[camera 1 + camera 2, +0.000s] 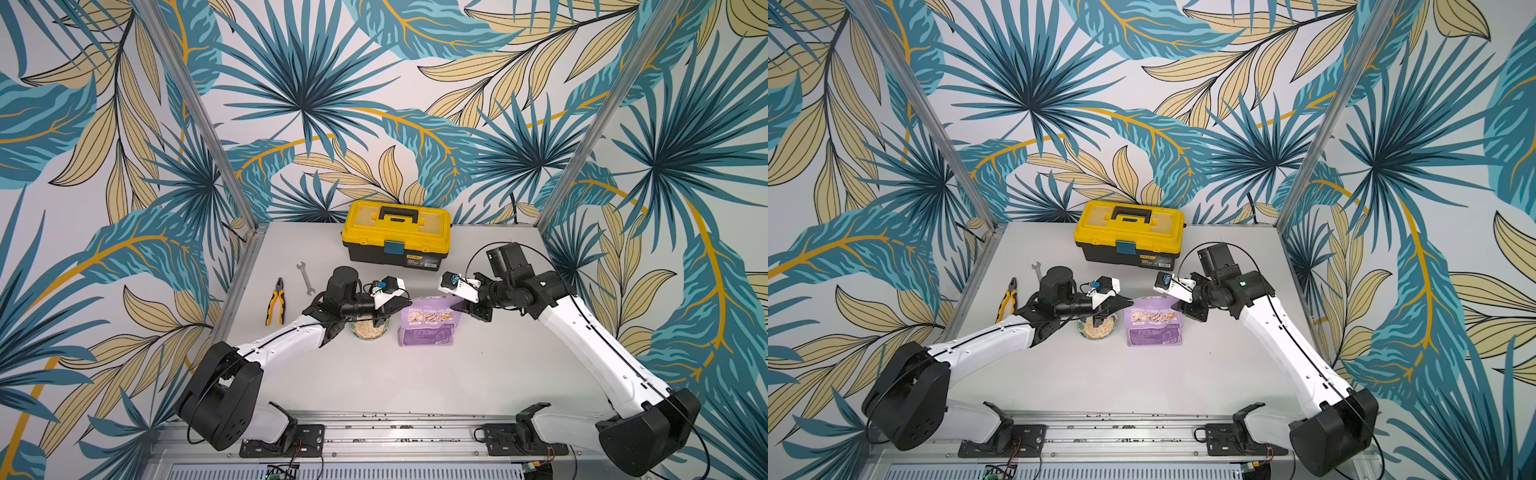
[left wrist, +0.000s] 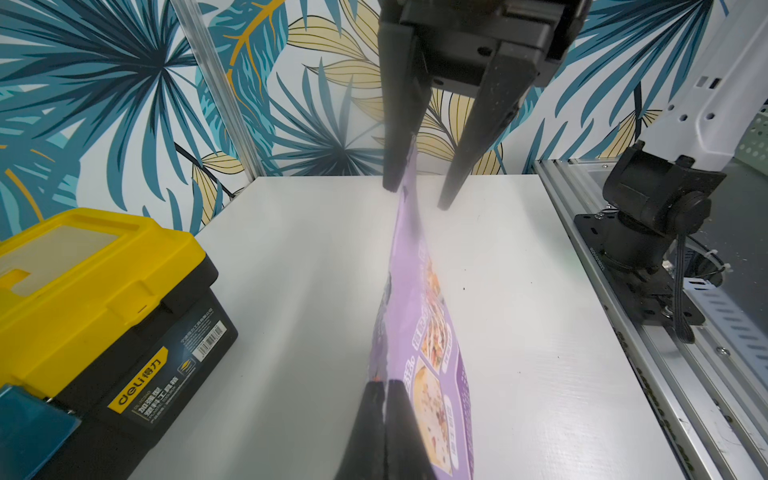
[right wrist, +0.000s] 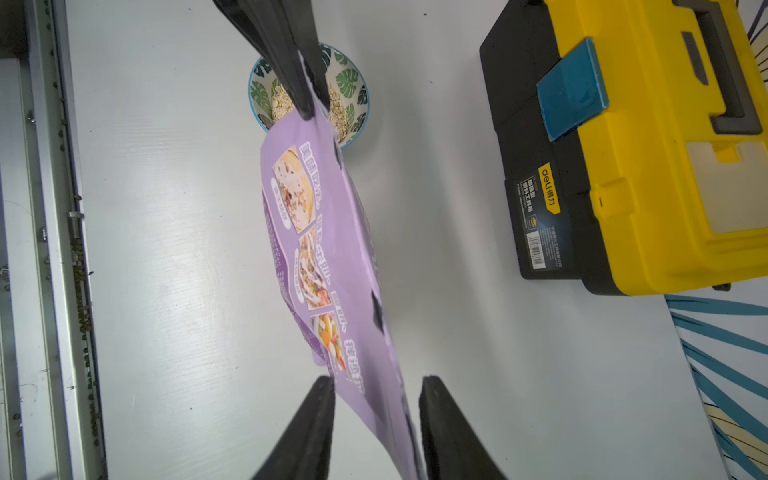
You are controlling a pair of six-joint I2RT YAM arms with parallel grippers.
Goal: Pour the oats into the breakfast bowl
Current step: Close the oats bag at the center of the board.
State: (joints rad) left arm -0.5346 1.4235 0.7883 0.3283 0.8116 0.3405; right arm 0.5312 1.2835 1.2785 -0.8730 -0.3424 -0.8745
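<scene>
The left gripper [image 2: 386, 386] has its fingers clamped on one top corner of the oats pouch [image 1: 430, 328], while the right gripper [image 3: 378, 380] holds its fingers apart astride the other corner.

Lilac plastic stand-up pouch [image 1: 430, 326] upright on the pale grey tabletop [image 1: 415, 382], between the two sets of jaws: left jaws closed on one top corner, right jaws apart on either side of the other. Small round leaf-patterned white bowl [image 3: 351, 83] directly beneath the left jaws, just beside the pouch, with tan oat flakes [image 1: 368, 330] in it. Yellow-and-black plastic toolbox [image 1: 397, 232] behind both jaws. Yellow-handled pliers [image 1: 276, 301] and steel open-ended wrench [image 1: 305, 278] left of the left jaws, wrench behind pliers.
</scene>
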